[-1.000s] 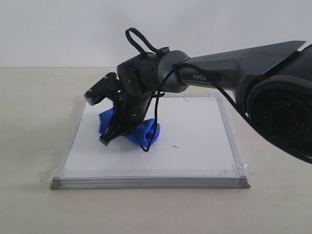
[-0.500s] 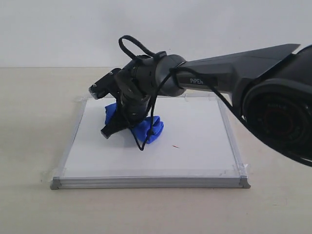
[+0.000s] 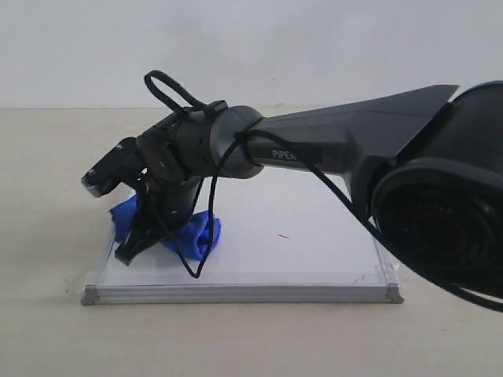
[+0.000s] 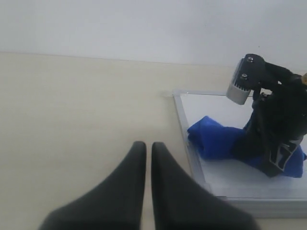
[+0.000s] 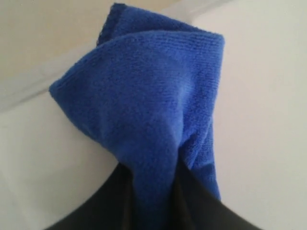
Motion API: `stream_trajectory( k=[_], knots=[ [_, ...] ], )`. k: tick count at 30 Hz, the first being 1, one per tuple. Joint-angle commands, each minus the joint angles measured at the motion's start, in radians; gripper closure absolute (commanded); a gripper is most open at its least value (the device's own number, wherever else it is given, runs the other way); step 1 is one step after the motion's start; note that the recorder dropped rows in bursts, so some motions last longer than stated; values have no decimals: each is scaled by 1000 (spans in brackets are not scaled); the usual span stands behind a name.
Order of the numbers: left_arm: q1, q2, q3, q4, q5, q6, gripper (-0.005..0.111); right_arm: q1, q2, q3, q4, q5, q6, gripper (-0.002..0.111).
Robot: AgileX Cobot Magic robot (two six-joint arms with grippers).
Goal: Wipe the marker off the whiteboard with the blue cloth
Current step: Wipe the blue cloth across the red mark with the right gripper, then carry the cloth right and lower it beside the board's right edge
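Observation:
The whiteboard [image 3: 314, 228] lies flat on the table. My right gripper [image 3: 144, 240] reaches across to its front left corner and is shut on the blue cloth [image 3: 191, 235], pressing it onto the board next to the left frame. In the right wrist view the cloth [image 5: 153, 105] bunches out from between the dark fingers [image 5: 110, 201]. Of the marker, only a short red dash [image 3: 283, 236] shows, right of the cloth; no wavy line is visible. My left gripper [image 4: 145, 146] is shut and holds nothing, over the table left of the board [image 4: 230, 177]; the cloth [image 4: 216, 139] is in its view.
The board's silver frame [image 3: 236, 294] has taped corners. A black cable [image 3: 206, 236] loops down from the right wrist beside the cloth. Beige table [image 3: 47, 173] surrounds the board, and a white wall stands behind.
My right gripper has dragged the cloth from the board's middle left toward the front left corner. The red dash has stayed where it was.

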Motion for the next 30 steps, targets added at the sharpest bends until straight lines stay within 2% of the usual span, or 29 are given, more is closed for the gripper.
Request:
stream_trajectory(
  k=[1,4,9,13,21,26,30],
  knots=[
    [0,-3,-3,-6,-3,6,102,-100,20,13,-339,190,277,108],
    [0,-3,-3,-6,-3,6,102,-151,2,26,-356,248,289,108],
    [0,-3,-3,-6,-3,6,102,-198,-150,142,-353,133,380,108],
    [0,-3,-3,-6,-3,6,102,-274,-268,231,-357,145,476,108],
    [0,-3,-3,-6,-3,6,102,-462,-422,527,-448,42,768,108],
    [0,-3,-3,-6,-3,6,102,-508,-418,654,-476,-139,844,108],
    [0,-3,-3,-6,-3,6,102,-508,-415,682,-615,-115,1040,108]
  ],
)
